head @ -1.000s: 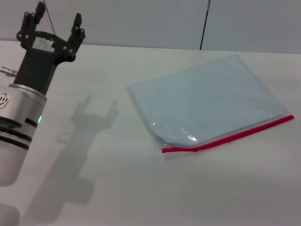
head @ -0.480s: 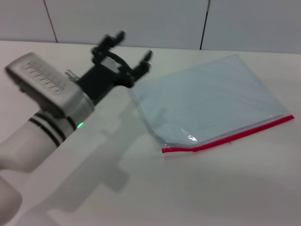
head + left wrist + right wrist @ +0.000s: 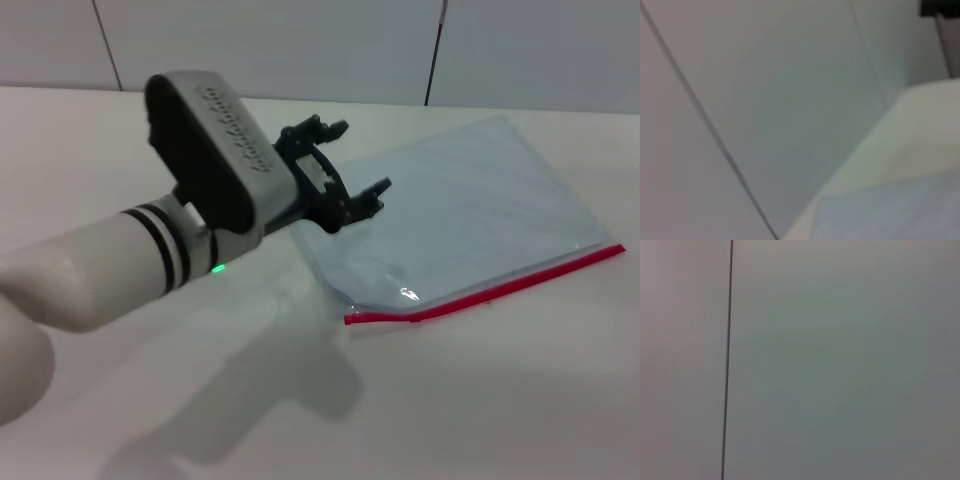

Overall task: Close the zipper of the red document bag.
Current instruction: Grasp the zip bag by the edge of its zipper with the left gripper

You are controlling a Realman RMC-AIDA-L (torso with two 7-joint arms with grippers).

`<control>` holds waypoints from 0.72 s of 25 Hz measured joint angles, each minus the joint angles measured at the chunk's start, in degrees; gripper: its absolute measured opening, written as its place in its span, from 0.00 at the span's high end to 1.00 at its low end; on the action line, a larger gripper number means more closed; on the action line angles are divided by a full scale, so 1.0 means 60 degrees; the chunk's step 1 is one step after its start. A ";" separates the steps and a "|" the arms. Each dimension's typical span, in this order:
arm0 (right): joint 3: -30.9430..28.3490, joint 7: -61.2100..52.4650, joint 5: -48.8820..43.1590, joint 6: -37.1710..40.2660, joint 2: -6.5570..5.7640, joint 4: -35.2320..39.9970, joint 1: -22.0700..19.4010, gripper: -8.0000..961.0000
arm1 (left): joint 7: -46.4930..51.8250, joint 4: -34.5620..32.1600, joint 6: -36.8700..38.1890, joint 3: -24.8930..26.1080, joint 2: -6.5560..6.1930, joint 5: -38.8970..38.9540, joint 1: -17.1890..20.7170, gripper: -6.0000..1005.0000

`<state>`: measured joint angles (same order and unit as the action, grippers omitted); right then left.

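Observation:
The red document bag (image 3: 460, 205) lies flat on the white table (image 3: 500, 400), a translucent pale blue-grey pouch at the right of the head view. Its zipper (image 3: 500, 288) is a thin red strip along the near long edge, and the pouch bulges a little at the strip's left end. My left gripper (image 3: 355, 162) hovers open over the bag's left end, fingers spread with nothing between them. The left wrist view shows a pale corner of the bag (image 3: 890, 212) and the table edge. My right gripper is out of view; its wrist view shows only wall.
A grey panelled wall (image 3: 300, 40) with dark seams runs behind the table's far edge. My left forearm (image 3: 120, 260) stretches across the table's left half and casts a shadow in front of it.
My left arm has swung from upright at the far left down and to the right. Its open gripper now sits over the bag's left end. The bag has not moved.

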<state>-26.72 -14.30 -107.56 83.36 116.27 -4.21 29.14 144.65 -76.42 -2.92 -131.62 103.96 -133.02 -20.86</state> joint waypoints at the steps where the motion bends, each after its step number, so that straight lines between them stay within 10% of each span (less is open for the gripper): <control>1: 0.0001 -0.0001 -0.0001 -0.0003 0.0001 -0.0002 0.0001 0.08 | -0.0520 -0.0324 0.0731 0.0372 0.0214 -0.0009 0.0206 0.23; 9: 0.0000 -0.0005 0.0029 -0.0008 0.0001 0.0014 -0.0003 0.08 | -0.1953 -0.2533 0.5755 0.2329 0.1901 -0.2352 0.1354 0.24; 18: 0.0001 -0.0001 0.0007 -0.0109 0.0001 0.0026 0.0035 0.08 | -0.1302 -0.3221 0.8907 0.2225 0.2032 -0.3262 0.0831 0.25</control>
<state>-26.72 -14.31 -107.52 82.70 116.28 -4.06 29.35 136.83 -95.74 50.52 -118.27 116.16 -152.59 -15.87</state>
